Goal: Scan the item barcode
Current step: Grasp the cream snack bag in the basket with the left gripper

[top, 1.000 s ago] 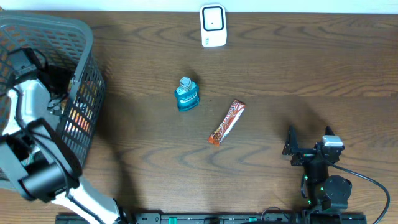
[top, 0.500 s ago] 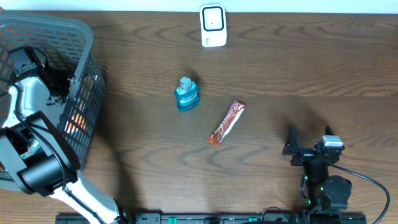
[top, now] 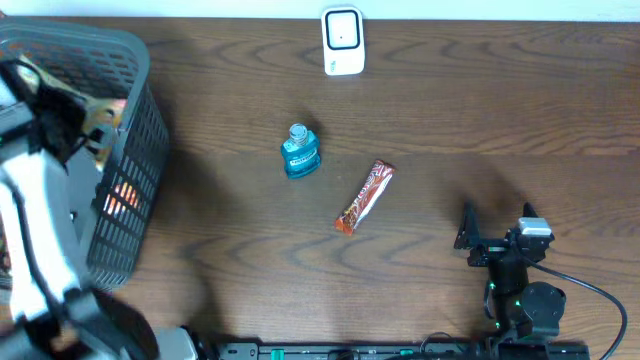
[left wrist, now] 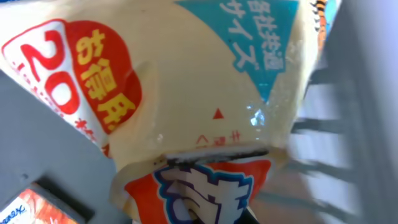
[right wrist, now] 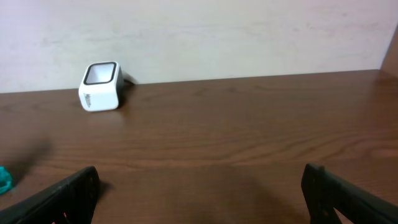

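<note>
A cream snack bag (left wrist: pixel 186 81) with red, orange and teal print fills the left wrist view. My left gripper (left wrist: pixel 205 214) is shut on the bag's lower edge. From overhead, the left gripper (top: pixel 80 125) is lifting the bag (top: pixel 100 113) out of the grey basket (top: pixel 125 50) at the far left. The white barcode scanner (top: pixel 342 40) stands at the table's back edge, also in the right wrist view as the scanner (right wrist: pixel 99 86). My right gripper (top: pixel 495 240) rests open near the front right, and nothing lies between the right gripper's (right wrist: pixel 199 193) fingers.
A small blue bottle (top: pixel 299 152) stands mid-table, and an orange snack bar (top: pixel 365 196) lies beside it to the right. More packets (top: pixel 120 198) lie in the basket, whose grey wall (left wrist: pixel 50 149) is close behind the bag.
My left gripper has shut on the snack bag inside the basket and the left arm has risen toward the camera with it. The right arm has not moved.
</note>
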Available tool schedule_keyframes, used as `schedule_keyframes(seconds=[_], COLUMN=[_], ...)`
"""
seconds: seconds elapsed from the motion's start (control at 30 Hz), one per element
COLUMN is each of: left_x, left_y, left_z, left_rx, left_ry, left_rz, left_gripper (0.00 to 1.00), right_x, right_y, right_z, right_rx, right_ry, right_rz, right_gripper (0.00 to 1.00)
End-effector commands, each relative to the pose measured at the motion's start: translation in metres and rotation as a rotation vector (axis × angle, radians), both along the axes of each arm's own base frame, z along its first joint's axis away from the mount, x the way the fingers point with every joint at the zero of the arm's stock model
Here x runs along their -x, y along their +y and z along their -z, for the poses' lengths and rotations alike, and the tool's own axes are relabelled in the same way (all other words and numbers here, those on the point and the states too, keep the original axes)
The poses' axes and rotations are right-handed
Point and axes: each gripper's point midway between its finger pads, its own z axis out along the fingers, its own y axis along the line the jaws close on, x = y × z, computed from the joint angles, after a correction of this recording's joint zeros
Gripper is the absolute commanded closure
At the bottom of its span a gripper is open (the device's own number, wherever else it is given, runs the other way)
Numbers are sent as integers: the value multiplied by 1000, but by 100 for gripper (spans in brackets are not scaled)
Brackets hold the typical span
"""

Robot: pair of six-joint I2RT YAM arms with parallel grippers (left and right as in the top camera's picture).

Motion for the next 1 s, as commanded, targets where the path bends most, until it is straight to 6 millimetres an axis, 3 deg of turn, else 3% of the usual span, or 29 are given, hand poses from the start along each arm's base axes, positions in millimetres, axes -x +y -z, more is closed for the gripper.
schedule_keyframes(seconds=[0.0,0.13,0.27,0.43,0.67,0.77,0.97], left_x=[20,45,59,68,87,91,88], left_y=[-9,-14,-25,-58,-107,-132,-187], left_z=[-72,-118,-142,-179,-249,-260,-261], left_rx=[-108,-186,-211,-207,-278,-272,-211], left_ry=[-142,-234,-297,-432,-683,-732,-763], left_rz=[5,-32,-22,102,289,379,564], left_gripper=[93,93,93,93,93,93,93], right_x=[0,0,0,0,0,0,0], right_y=[1,1,1,1,1,1,1], right_z=[1,1,1,1,1,1,1], right_rx=[12,12,12,12,12,12,12], right_ry=[4,4,4,4,4,4,4], right_rz=[-2,-2,-2,-2,-2,-2,-2], right_gripper=[1,1,1,1,1,1,1])
